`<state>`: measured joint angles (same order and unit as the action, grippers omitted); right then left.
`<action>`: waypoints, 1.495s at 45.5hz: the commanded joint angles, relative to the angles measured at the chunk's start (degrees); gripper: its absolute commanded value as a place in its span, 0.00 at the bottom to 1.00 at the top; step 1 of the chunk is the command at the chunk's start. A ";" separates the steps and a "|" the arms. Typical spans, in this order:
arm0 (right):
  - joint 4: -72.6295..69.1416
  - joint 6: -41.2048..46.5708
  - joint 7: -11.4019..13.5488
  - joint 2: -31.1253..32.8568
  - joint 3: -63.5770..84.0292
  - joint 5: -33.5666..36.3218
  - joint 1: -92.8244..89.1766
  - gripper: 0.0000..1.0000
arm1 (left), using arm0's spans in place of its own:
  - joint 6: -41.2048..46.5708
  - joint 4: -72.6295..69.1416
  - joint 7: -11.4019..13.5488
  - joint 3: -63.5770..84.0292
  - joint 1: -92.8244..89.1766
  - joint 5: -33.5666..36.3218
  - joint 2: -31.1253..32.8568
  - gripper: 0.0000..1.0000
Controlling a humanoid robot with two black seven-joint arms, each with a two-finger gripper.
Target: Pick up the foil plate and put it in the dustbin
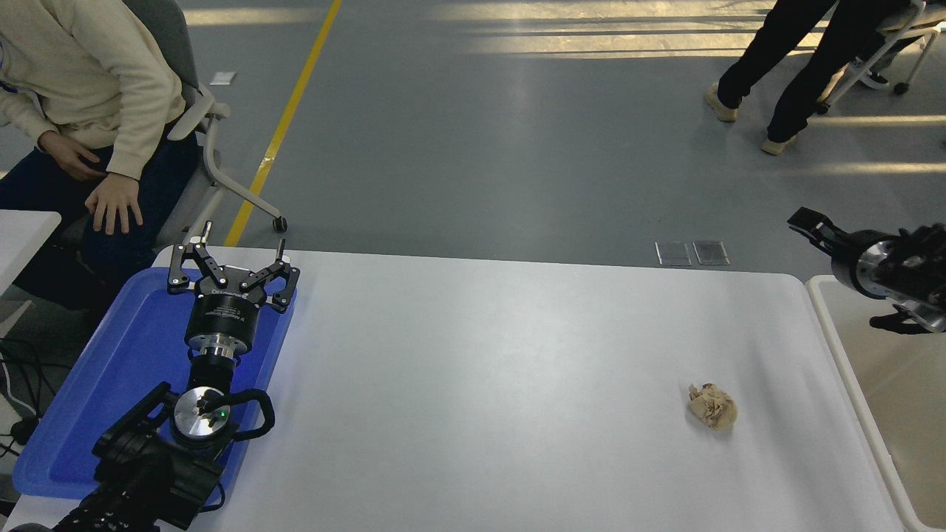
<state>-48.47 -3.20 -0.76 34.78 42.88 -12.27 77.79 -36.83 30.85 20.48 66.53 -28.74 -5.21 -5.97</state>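
Note:
The foil plate is out of view. The dustbin (909, 399), a cream-beige bin with a pale rim, stands off the table's right end and is cut by the picture's edge. My right gripper (811, 224) comes in from the right edge, held in the air above the bin's far corner and pointing left. Only part of it shows, and nothing shiny is seen in it. My left gripper (229, 255) is parked open at the lower left, over a blue tray.
The flat blue tray (126, 347) lies at the table's left end. A small crumpled tan paper ball (713, 405) sits on the table near the bin. A person (89, 74) sits on a chair at the far left; another person's legs (798, 66) are at the top right.

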 commanded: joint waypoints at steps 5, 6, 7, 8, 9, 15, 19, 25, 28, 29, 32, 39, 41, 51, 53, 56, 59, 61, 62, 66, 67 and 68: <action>-12.17 -0.23 -0.03 0.03 9.32 -0.13 10.97 1.00 | 0.00 0.08 -0.09 0.00 0.00 0.03 -0.01 1.00; -12.43 -0.23 -0.03 -0.32 10.11 -0.13 11.50 1.00 | 0.00 0.08 -0.09 0.00 0.00 0.03 -0.01 1.00; -12.78 -0.23 -0.03 -0.67 11.17 -0.13 12.20 1.00 | 0.00 0.08 -0.09 -0.09 0.00 0.03 -0.01 1.00; -13.22 -0.23 -0.12 -1.20 12.31 -0.13 12.90 1.00 | 0.00 0.08 -0.09 0.00 0.00 0.03 -0.01 1.00; -13.57 -0.23 -0.12 -1.64 13.28 -0.13 13.69 1.00 | 0.00 0.08 -0.09 -0.09 0.00 0.03 -0.01 1.00; -16.30 -0.23 -0.21 -4.89 18.03 -0.13 18.70 1.00 | 0.00 0.08 -0.09 0.00 0.00 0.03 -0.01 1.00; -18.58 -0.23 -0.21 -6.38 19.61 0.22 21.78 1.00 | 0.00 0.08 -0.09 0.00 0.00 0.03 -0.01 1.00; -25.34 0.12 -0.38 -8.41 23.30 0.22 27.31 1.00 | 0.00 0.08 -0.09 0.00 0.00 0.03 -0.01 1.00; -28.86 0.12 -0.39 -9.37 24.18 0.22 29.86 1.00 | 0.00 0.08 -0.09 0.00 0.00 0.03 -0.01 1.00; -30.09 0.21 -0.39 -9.46 24.27 0.22 30.66 1.00 | 0.00 0.08 -0.09 -0.09 0.00 0.03 -0.01 1.00; -33.60 0.30 -0.39 -9.47 24.62 -0.13 32.77 1.00 | 0.00 0.08 -0.09 0.00 0.00 0.03 -0.01 1.00; -38.01 2.40 -0.39 -9.73 25.15 0.14 37.34 1.00 | 0.00 0.08 -0.09 0.00 0.00 0.03 -0.01 1.00; -38.71 3.11 -0.39 -9.82 25.15 0.14 38.31 1.00 | 0.00 0.08 -0.09 0.00 0.00 0.03 -0.01 1.00; -40.73 6.80 -0.30 -10.52 26.20 0.66 40.77 1.00 | 0.00 0.08 -0.09 0.00 0.00 0.03 -0.01 1.00; -41.00 7.41 -0.30 -10.87 26.29 0.93 41.12 1.00 | 0.00 0.00 -0.09 0.00 0.00 0.03 -0.01 1.00; -41.09 8.47 -0.30 -11.83 26.21 1.19 42.17 1.00 | 0.00 0.00 -0.09 0.00 0.00 0.03 -0.01 1.00; -41.44 10.40 -0.30 -12.54 25.94 2.42 43.67 1.00 | 0.00 0.00 0.00 0.00 0.00 -0.06 -0.01 1.00; -41.61 11.54 -0.30 -13.07 25.94 3.73 44.63 1.00 | 0.00 0.00 0.00 0.00 0.00 -0.06 -0.01 1.00; -41.61 11.98 -0.30 -13.42 26.03 4.44 44.99 1.00 | 0.00 0.00 0.00 0.00 0.00 -0.06 -0.01 1.00; -41.61 12.69 -0.30 -15.17 26.82 5.23 46.04 1.00 | 0.00 0.00 0.00 0.00 0.00 -0.06 -0.01 1.00; -41.61 12.69 -0.30 -15.61 27.08 5.23 46.31 1.00 | 0.00 0.00 0.00 0.00 0.00 -0.06 -0.01 1.00; -41.44 12.69 -0.21 -16.14 27.52 5.23 46.66 1.00 | 0.09 0.00 0.00 0.00 0.00 -0.06 -0.01 1.00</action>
<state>-89.13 6.40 -1.07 22.22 68.83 -9.36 120.71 -36.83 30.87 20.43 66.53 -28.74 -5.24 -5.98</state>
